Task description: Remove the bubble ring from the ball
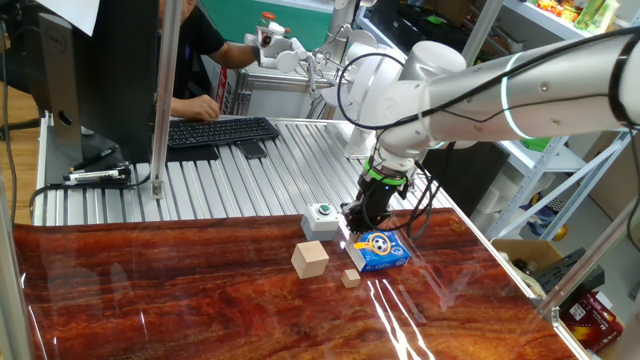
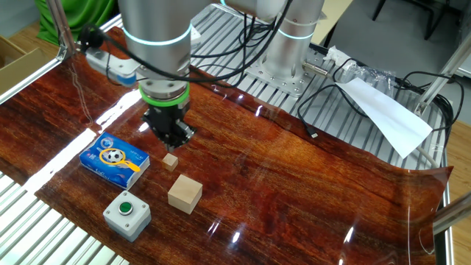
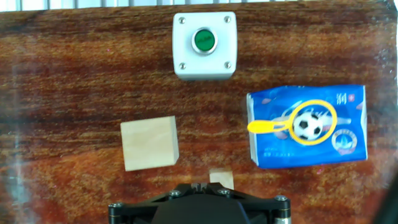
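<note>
Well, how far along: you had not started the real job yet. The ring was on the ball, so all of the lifting off was left for you.

One fixed view, arm: your gripper (image 1: 358, 221) pointed straight down, low over the red-brown table (image 1: 200, 300).
One fixed view, pincer: its tips looked pressed together with nothing between them.
One fixed view, pack: the blue pack (image 1: 382, 252) lay just beside the gripper, and the ball on it was too small to see well.
One fixed view, blocks: the big wooden cube (image 1: 310, 258) and the small wooden cube (image 1: 351, 278) sat near the pack.

Other fixed view, pincer: it hung just above the small cube, with its jaws together and empty.
Other fixed view, ring: the bubble ring (image 2: 121, 157) lay flat on the pack around the ball (image 2: 112, 156).
Other fixed view, box: the grey box with a green button (image 2: 126, 213) sat near the table's edge.

Hand view, ring look: it was a thin yellow loop with a short stem that stuck out toward the big cube.
Hand view, ball look: it was white with dark patches and sat right inside the loop.
Hand view, where: ring and ball were off to one side of your gripper, not under it.
Hand view, what was left: I think you had to move over the pack, open the pincer, take the stem and lift.
</note>
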`<state>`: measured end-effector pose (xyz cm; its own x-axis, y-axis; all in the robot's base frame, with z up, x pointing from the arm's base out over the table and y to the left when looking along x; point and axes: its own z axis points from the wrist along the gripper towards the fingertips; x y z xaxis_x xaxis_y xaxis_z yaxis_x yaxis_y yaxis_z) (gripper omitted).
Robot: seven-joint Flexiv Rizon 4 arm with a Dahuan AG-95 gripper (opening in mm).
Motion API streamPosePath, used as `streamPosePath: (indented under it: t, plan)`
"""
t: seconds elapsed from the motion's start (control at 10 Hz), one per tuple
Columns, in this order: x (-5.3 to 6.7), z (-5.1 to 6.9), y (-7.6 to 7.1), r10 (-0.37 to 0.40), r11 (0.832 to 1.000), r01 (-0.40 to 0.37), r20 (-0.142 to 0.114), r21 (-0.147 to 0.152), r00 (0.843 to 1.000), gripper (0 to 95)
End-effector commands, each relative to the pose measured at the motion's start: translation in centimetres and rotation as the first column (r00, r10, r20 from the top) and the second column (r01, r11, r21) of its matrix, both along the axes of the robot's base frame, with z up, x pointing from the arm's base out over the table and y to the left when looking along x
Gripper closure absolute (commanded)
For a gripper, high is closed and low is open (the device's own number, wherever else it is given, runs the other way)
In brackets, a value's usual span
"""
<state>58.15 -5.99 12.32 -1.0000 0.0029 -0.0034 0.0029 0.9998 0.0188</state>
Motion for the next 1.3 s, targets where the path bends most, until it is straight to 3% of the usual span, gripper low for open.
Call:
streamPosePath:
  t: [0.1, 0.7, 0.9, 1.0, 1.2, 1.3]
  plan:
    - [1.2, -0.4, -0.7, 0.016, 1.0, -0.016, 0.001, 0.002, 1.0, 95.0]
    - [3.7, -1.4, -3.3, 0.063, 0.998, -0.064, 0.012, 0.01, 0.998, 95.0]
    - [3.3, -3.5, -4.0, 0.058, 0.998, -0.059, 0.054, 0.014, 0.997, 95.0]
    - [2.8, -4.2, -4.4, 0.054, 0.999, -0.054, 0.049, 0.005, 0.997, 95.0]
    - [2.8, -4.0, -4.8, 0.069, 0.998, -0.069, 0.02, 0.014, 0.997, 95.0]
    - [2.8, -4.0, -4.8, 0.067, 0.998, -0.067, 0.022, 0.011, 0.998, 95.0]
